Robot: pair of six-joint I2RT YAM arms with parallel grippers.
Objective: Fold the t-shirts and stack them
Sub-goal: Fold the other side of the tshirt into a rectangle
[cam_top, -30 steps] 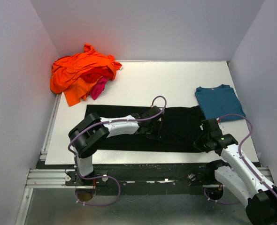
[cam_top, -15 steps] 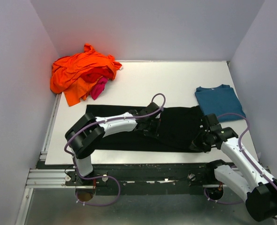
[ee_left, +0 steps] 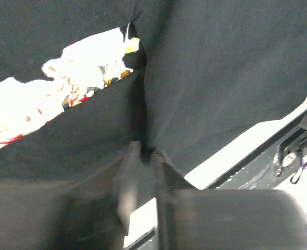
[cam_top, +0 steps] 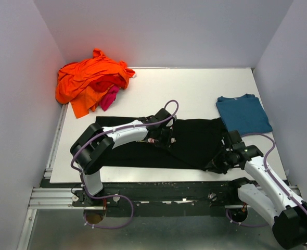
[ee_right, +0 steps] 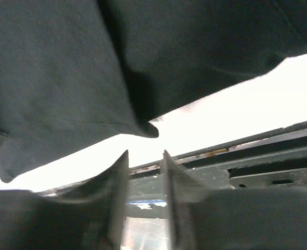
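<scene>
White surface [cam_top: 190,86] enclosed by grey walls, viewed from above and from both wrists. The black t-shirt [cam_top: 195,143] lies as a long band across the near half of the surface, its right part doubled over at a slant. Its chest print [ee_left: 49,99] shows through a gap between layers in the left wrist view. Judged from this, the garment is mid-fold and not yet a compact rectangle.

The left end effector [ee_left: 145,153] rests on the middle of the band with its fingers narrowly parted at a crease. Whether any cloth is pinched there cannot be told. The right end effector [ee_right: 144,156] hovers at the near right edge with a small gap between its fingers and nothing in it; a corner of black cloth hangs just above the tips.

The teal t-shirt [cam_top: 243,114] lies folded flat just beside the band's far right end and counts as finished. The orange t-shirts [cam_top: 91,78] and the magenta t-shirt [cam_top: 111,97] sit crumpled in a heap at the far left corner, unfolded. No stack exists yet.
</scene>
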